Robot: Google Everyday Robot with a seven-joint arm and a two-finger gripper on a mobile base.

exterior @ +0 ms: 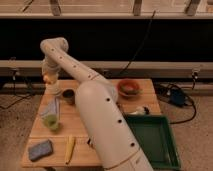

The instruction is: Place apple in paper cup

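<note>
Single high view, facing table (135,107); pincer (48,80) far-left.

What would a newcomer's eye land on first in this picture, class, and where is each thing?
First, the big white robot arm sweeping from bottom centre up to the table's far left. There its pincer hangs by the apple, above the white paper cup. Next, the green tray at the right edge and the reddish bowl at the back right.
</note>
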